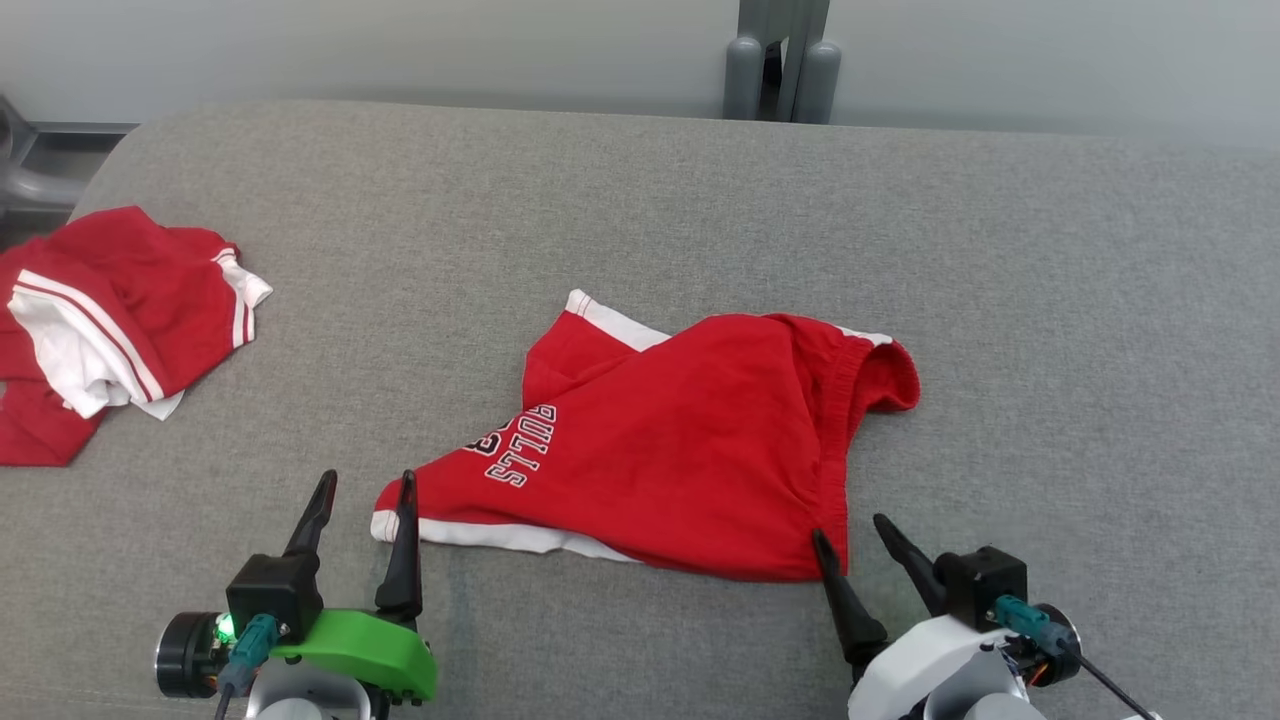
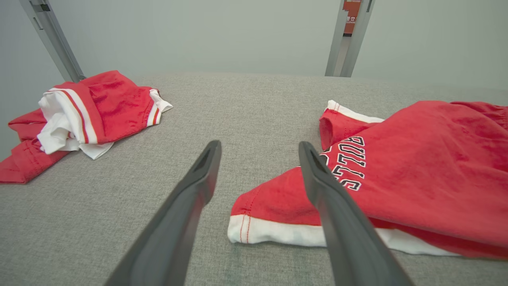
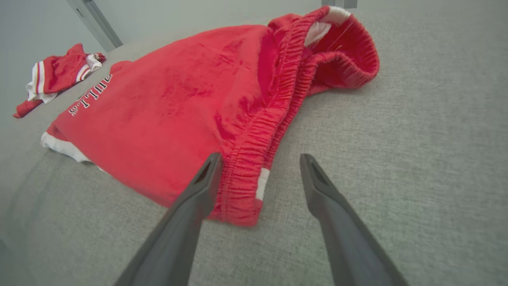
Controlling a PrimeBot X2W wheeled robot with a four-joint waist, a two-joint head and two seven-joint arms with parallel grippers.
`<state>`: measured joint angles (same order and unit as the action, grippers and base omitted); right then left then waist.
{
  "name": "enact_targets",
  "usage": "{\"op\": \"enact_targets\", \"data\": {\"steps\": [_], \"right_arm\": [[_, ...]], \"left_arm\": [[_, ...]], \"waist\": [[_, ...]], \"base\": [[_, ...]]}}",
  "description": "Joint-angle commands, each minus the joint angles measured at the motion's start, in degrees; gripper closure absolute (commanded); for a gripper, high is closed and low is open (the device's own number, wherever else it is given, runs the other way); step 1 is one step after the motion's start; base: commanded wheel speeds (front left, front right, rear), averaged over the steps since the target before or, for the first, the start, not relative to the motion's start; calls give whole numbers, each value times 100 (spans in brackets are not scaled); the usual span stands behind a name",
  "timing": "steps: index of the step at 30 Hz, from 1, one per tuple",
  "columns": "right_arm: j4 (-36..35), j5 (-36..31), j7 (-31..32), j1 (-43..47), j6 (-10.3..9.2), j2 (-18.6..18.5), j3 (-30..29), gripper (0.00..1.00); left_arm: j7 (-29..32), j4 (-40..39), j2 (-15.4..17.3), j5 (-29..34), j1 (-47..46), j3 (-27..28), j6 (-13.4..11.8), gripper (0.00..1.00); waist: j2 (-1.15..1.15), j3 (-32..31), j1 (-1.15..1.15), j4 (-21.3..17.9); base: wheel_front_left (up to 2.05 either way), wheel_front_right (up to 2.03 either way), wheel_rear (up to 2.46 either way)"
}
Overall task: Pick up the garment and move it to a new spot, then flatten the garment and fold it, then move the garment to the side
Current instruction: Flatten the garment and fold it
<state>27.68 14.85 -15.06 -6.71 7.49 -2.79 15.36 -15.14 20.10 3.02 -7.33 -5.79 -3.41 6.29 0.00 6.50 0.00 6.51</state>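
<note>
i see the red shorts (image 1: pixel 690 450) lying rumpled near the middle of the grey tabletop (image 1: pixel 1050 300), a bit closer to the near edge. the stretchy waist end points toward the right edge and the white-trimmed leg toward the left edge. my left pincer (image 1: pixel 367 477) is spread wide and holds nothing, with one finger over the white leg trim. my right pincer (image 1: pixel 849 527) is spread wide too, empty, with the near waist corner between its fingers. i cannot tell if it touches the cloth. a pile of red and white clothes (image 1: pixel 110 320) sits by the far left corner.
</note>
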Motion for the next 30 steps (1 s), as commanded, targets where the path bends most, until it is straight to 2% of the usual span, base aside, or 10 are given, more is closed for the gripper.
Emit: {"op": "enact_targets", "data": {"steps": [1, 8, 15, 18, 30], "right_arm": [[72, 20, -17, 50, 0, -21, 121, 0], [293, 29, -17, -85, 0, -23, 484, 0], [8, 117, -17, -103, 0, -22, 489, 0], [-162, 168, -17, -152, 0, -16, 445, 100], [-188, -7, -17, -1202, -1, -20, -124, 100]], "left_arm": [[-1, -17, -4, -25, 88, 2, 20, 0], [-1, -73, -9, -268, 93, -94, -6, 0], [-1, -159, -10, -332, 111, -142, -12, 0], [-1, -211, -9, -362, 155, -132, -19, 0], [-1, -280, -7, -466, -68, -464, -27, 0]], "waist": [[0, 15, 0, 33], [0, 19, 0, 128], [0, 30, 0, 158], [0, 59, 0, 163], [0, 361, 0, 502]], "base": [[0, 0, 0], [0, 0, 0], [0, 0, 0], [0, 0, 0], [0, 0, 0]]}}
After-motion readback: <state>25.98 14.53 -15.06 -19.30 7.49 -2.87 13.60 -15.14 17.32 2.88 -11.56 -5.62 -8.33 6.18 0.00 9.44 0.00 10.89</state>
